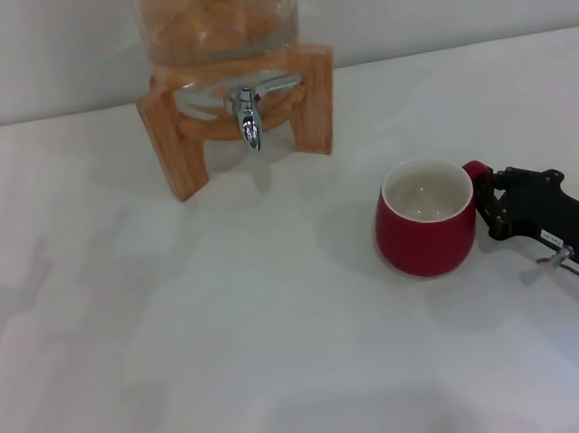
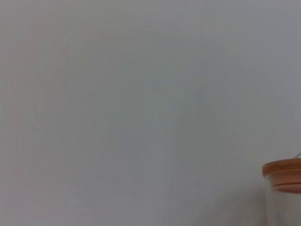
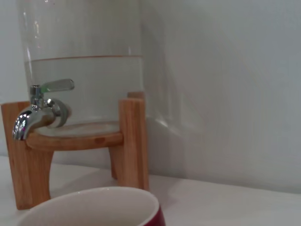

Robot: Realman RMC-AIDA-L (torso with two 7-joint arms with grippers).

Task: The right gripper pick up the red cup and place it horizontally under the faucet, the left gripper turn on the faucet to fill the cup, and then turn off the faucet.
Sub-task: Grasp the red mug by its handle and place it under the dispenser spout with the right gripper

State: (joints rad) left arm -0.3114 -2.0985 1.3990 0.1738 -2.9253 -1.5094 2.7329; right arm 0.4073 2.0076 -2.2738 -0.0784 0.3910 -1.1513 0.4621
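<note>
A: Red cup (image 1: 425, 218) position?
B: Upright on table (image 1: 231, 362), right of and nearer than faucet (image 1: 248, 114), well apart. Path between unobstructed.
A: Right gripper (image 1: 485, 201)?
B: At cup handle; jaw gap can't be judged. Arm cut off by frame edge.
A: L gripper?
B: Out of view; its cam shows wall, jar lid (image 2: 283, 175) corner.

A white table (image 1: 229, 342) carries everything. On its far part, near the wall, stands a wooden stand (image 1: 175, 135) with a glass dispenser jar (image 1: 216, 22) on top of it. The red cup (image 1: 425, 218) sits upright on the table, nearer and to the right of the stand, well apart from it.
</note>
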